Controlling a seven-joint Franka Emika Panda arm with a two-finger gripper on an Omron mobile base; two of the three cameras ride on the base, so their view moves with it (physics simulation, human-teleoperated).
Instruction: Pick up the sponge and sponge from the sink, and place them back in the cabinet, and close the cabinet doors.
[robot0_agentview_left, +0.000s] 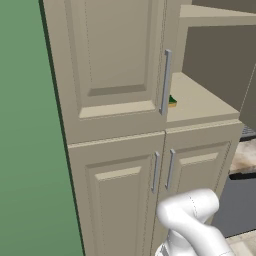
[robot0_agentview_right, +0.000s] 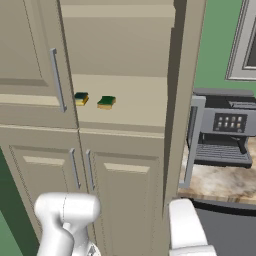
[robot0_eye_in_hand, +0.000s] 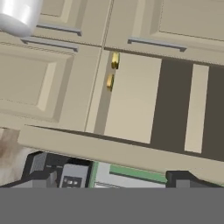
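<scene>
In the left base view, the closed left door's bar handle (robot0_agentview_left: 165, 82) hides most of one sponge (robot0_agentview_left: 172, 101) on the cabinet shelf (robot0_agentview_left: 200, 102). The coffee machine (robot0_agentview_right: 227, 131), beside the cabinet, is cut off by the right base view's right edge.

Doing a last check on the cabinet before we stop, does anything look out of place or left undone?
Both sponges sit on the cabinet shelf, but the right-hand tall door stands wide open, edge-on, while the left door looks shut. Nothing is spilled or damaged.
</scene>
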